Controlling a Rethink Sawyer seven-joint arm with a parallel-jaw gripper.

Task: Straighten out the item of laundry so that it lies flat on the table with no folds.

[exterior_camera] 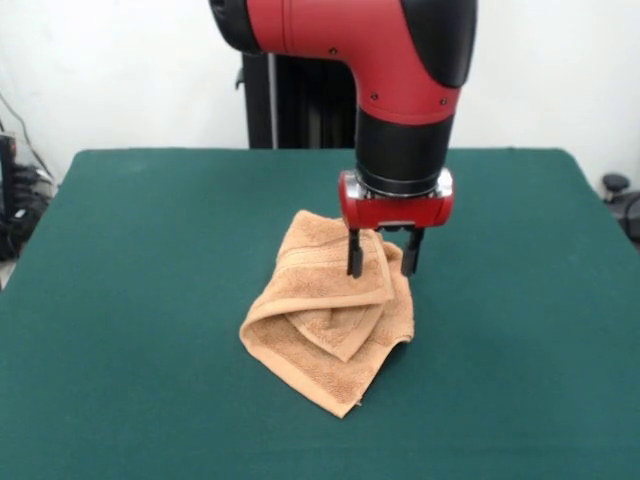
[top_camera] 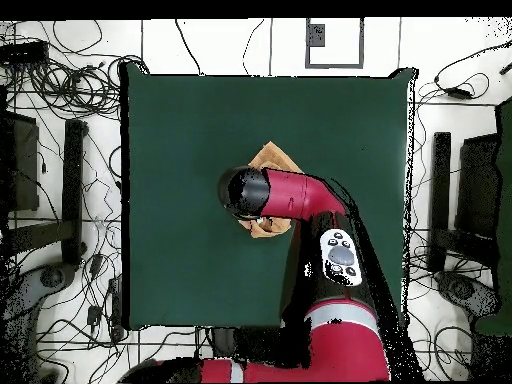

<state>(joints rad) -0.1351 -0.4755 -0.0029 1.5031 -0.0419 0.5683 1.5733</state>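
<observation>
The light orange-tan towel [exterior_camera: 320, 330] lies crumpled near the middle of the green table [exterior_camera: 150, 300], with several overlapping folds and a corner turned over on top. My gripper [exterior_camera: 382, 262] points straight down over the towel's far right part. Its two black fingers [exterior_camera: 354, 255] are spread apart, their tips at the cloth, with a raised fold between them. In the overhead view the arm covers the gripper and most of the towel [top_camera: 272, 158]; only parts of it show on either side of the arm on the table [top_camera: 180, 130].
The robot's black pedestal [exterior_camera: 290, 100] stands behind the table's far edge. Cables and dark equipment [top_camera: 60, 200] lie on the floor along both sides of the table. Green cloth shows all round the towel.
</observation>
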